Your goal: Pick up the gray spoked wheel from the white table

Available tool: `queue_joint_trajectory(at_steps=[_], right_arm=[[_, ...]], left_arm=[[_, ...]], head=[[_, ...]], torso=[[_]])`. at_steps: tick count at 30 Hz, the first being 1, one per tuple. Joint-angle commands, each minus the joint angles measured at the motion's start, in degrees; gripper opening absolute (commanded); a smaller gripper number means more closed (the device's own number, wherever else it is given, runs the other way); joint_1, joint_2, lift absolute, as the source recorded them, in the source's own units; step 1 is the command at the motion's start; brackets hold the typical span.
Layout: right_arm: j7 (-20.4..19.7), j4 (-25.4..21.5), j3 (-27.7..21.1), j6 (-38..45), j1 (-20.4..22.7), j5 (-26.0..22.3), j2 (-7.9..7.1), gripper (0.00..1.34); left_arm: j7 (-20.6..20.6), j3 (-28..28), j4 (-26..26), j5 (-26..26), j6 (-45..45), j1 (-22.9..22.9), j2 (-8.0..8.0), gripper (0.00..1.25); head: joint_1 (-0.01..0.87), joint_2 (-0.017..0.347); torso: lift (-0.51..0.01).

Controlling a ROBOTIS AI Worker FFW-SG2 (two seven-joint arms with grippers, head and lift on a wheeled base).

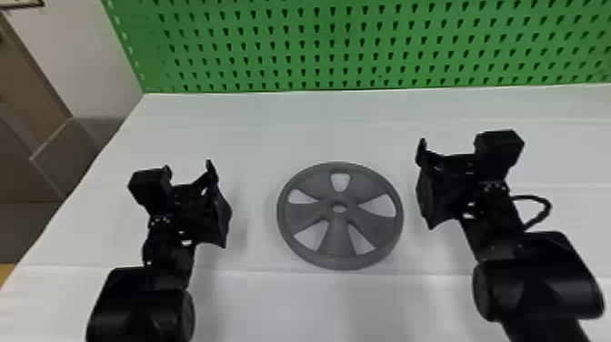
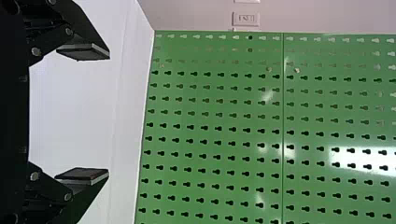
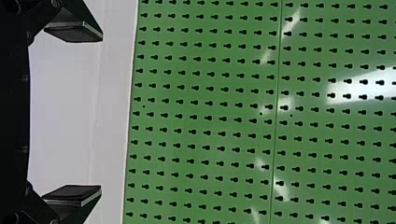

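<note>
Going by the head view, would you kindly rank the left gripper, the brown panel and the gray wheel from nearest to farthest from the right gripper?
From the right gripper:
1. Gray wheel, flat on the table, between the two grippers.
2. Left gripper, on the wheel's left side.
3. Brown panel, beyond the table's left edge.

Bright, diffuse light washes over my white tabletop (image 1: 272, 136), where a soft, faint shadow lies beside my left end effector (image 1: 187, 166). In both my wrist views, hard white glare streaks the glossy green pegboard (image 2: 210, 108), strongest in one broad patch.
</note>
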Motion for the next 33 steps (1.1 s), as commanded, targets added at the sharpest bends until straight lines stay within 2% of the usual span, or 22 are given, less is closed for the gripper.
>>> queue_joint_trajectory(at_steps=[1,21,24,29,33], right_arm=[[0.0,0.0,0.0,0.0,0.0,-0.1,0.00,1.19],[-0.1,0.5,0.4,0.1,-0.3,-1.5,0.18,1.19],[-0.1,0.6,0.6,0.1,-0.7,0.4,0.35,1.19],[-0.7,0.6,0.8,0.2,-0.7,0.6,0.88,1.19],[-0.7,-0.3,1.4,3.7,-0.8,0.2,0.70,1.19]], left_arm=[[0.0,-0.1,-0.1,0.1,0.0,0.0,0.00,0.88],[0.0,-0.3,-0.1,0.8,0.0,-0.2,0.00,0.88],[0.0,-0.3,-0.1,0.9,0.1,-0.2,0.00,0.88],[0.0,-0.3,-0.1,1.0,0.2,-0.2,0.00,0.88],[0.0,-0.2,-0.1,1.0,0.3,-0.2,0.00,0.88]], head=[[0.839,0.130],[0.839,0.130],[0.839,0.130],[0.839,0.130],[0.839,0.130]], torso=[[-0.065],[-0.065],[-0.065],[-0.065],[-0.065]])
